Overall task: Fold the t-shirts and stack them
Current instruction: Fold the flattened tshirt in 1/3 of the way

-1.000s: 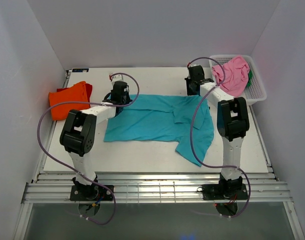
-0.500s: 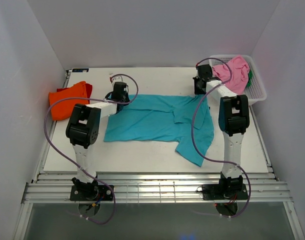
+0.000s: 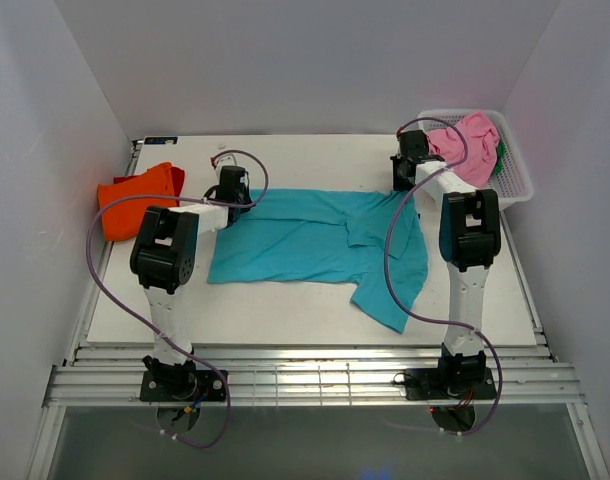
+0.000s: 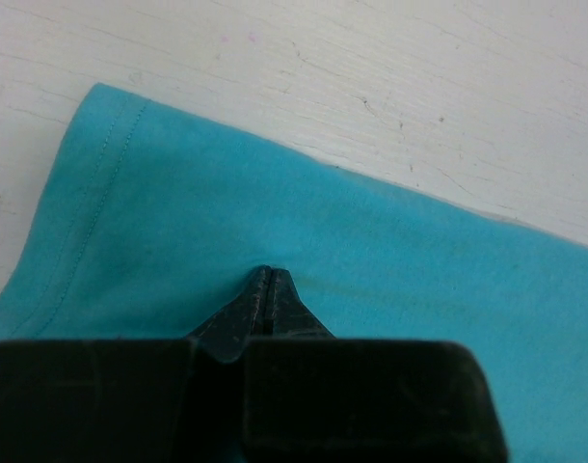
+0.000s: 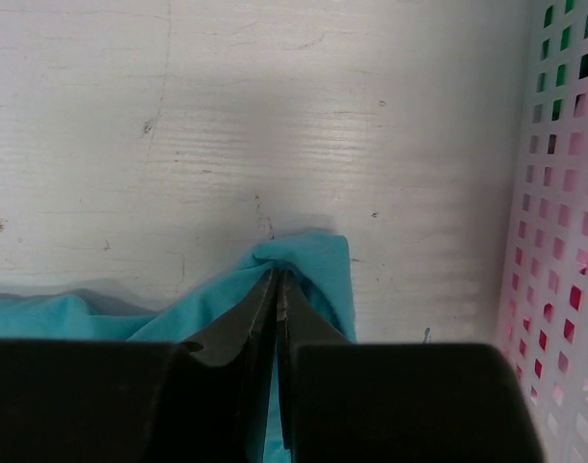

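Pinching teal t-shirt (image 3: 305,240): left claw (image 4: 267,280), right claw (image 5: 278,280) | table (image 3: 285,315) white, scuffed | walls (image 3: 305,60) plain white

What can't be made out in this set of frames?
Top view: the green cloth is buried under the pink t-shirt in the basket; its kind is unclear.
Top view: the orange t-shirt is too small to count its folds.
Left wrist view: the left gripper rests shut atop the teal t-shirt; its tips hide whether cloth is pinched.
Right wrist view: the right gripper covers the cloth beneath it.
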`<state>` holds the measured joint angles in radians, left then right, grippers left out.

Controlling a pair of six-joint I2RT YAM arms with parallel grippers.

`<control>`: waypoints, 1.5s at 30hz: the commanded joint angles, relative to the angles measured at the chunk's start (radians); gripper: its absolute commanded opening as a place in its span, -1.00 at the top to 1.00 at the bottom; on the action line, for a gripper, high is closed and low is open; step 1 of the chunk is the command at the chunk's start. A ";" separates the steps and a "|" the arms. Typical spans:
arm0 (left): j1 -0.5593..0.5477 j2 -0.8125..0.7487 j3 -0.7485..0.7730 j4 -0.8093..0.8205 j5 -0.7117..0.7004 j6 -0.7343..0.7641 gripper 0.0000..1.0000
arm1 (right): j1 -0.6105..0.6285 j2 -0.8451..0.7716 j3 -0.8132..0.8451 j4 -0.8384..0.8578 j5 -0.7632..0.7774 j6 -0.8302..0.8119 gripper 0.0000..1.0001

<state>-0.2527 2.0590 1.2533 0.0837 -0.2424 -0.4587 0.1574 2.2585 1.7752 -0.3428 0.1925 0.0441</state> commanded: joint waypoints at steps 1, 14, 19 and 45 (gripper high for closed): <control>0.021 -0.017 -0.035 -0.007 -0.009 -0.020 1.00 | 0.001 0.021 0.023 -0.012 0.038 -0.007 0.85; 0.081 -0.002 -0.060 -0.022 0.003 -0.054 1.00 | -0.028 0.111 0.136 -0.101 0.108 0.005 0.85; 0.084 -0.005 -0.066 -0.019 0.002 -0.060 1.00 | -0.048 0.139 0.170 -0.117 0.114 0.016 0.85; 0.012 -0.246 0.256 0.085 0.061 0.141 -0.76 | -0.061 -0.357 -0.070 0.257 -0.139 -0.023 0.43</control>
<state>-0.2043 1.9717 1.4841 0.1337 -0.1604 -0.3962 0.0978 2.1208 1.7462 -0.2520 0.1131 0.0448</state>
